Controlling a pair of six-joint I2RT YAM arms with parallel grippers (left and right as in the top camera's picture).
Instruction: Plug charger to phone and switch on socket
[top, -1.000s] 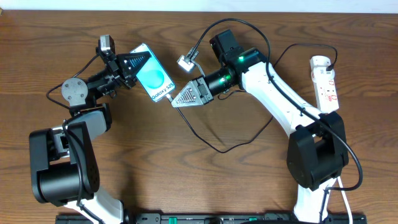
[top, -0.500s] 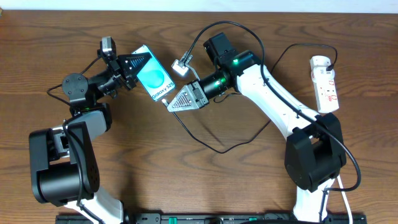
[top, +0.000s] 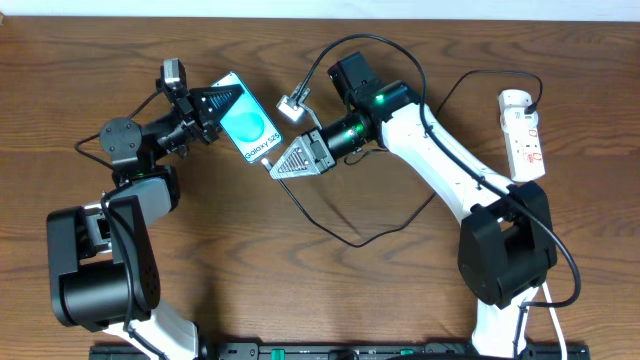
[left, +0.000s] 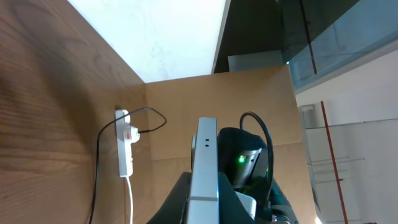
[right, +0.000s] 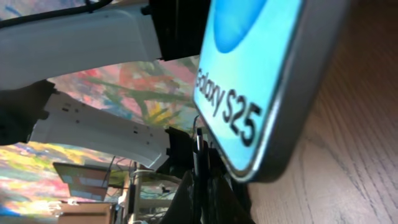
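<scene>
My left gripper (top: 228, 100) is shut on the phone (top: 250, 130), holding it tilted above the table with its blue "Galaxy S25" screen up. In the left wrist view the phone (left: 205, 155) shows edge-on between my fingers. My right gripper (top: 275, 166) is shut on the charger, whose silvery plug tip (right: 198, 144) stands right at the lower edge of the phone (right: 261, 68). I cannot tell whether the tip is touching it. The charger cable (top: 352, 242) loops across the table. The white socket (top: 525, 135) lies at the far right.
The black cable sweeps in a wide loop under my right arm and runs towards the socket (left: 124, 149). A white lead leaves the strip towards the table's front. My right arm (left: 245, 155), green light lit, is just to the right of the phone.
Over the last second my right gripper has barely moved, with the plug tip still at the phone's lower end. The left gripper and phone have barely moved.
</scene>
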